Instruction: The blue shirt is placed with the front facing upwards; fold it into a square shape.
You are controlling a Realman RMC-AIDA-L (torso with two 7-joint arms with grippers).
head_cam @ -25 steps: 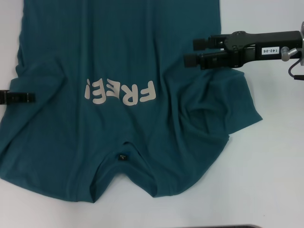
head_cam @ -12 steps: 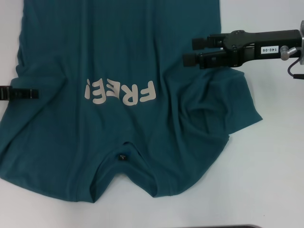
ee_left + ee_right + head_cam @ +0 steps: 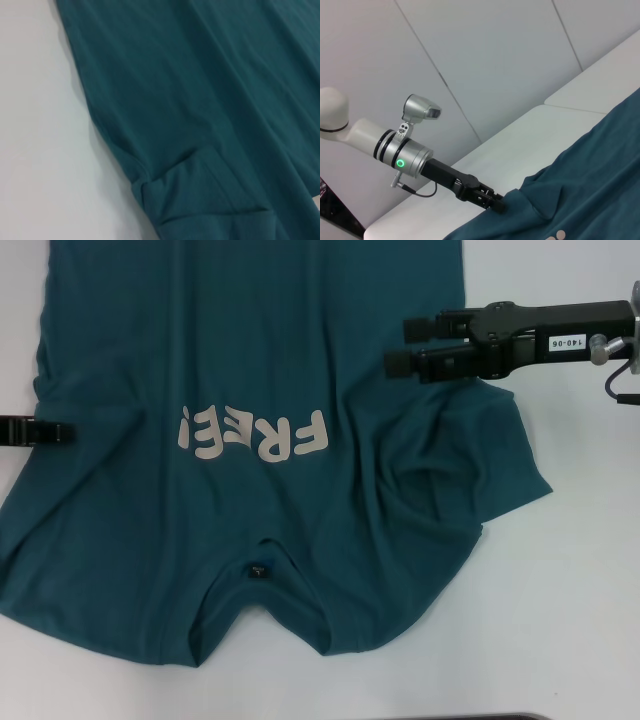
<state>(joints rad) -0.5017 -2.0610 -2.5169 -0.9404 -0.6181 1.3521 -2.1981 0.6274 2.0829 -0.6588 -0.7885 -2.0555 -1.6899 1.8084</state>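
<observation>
Fingers: right gripper (image 3: 402, 346) parted, empty, above blue shirt (image 3: 250, 360) | left gripper (image 3: 62, 431) at shirt's edge, can't tell.

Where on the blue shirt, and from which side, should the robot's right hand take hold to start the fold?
Judging from the head view, grip the blue shirt at its rumpled right sleeve, coming in from the right edge over the bare table. The cloth bunches into raised folds there, and the right hand hovers just above it.
</observation>
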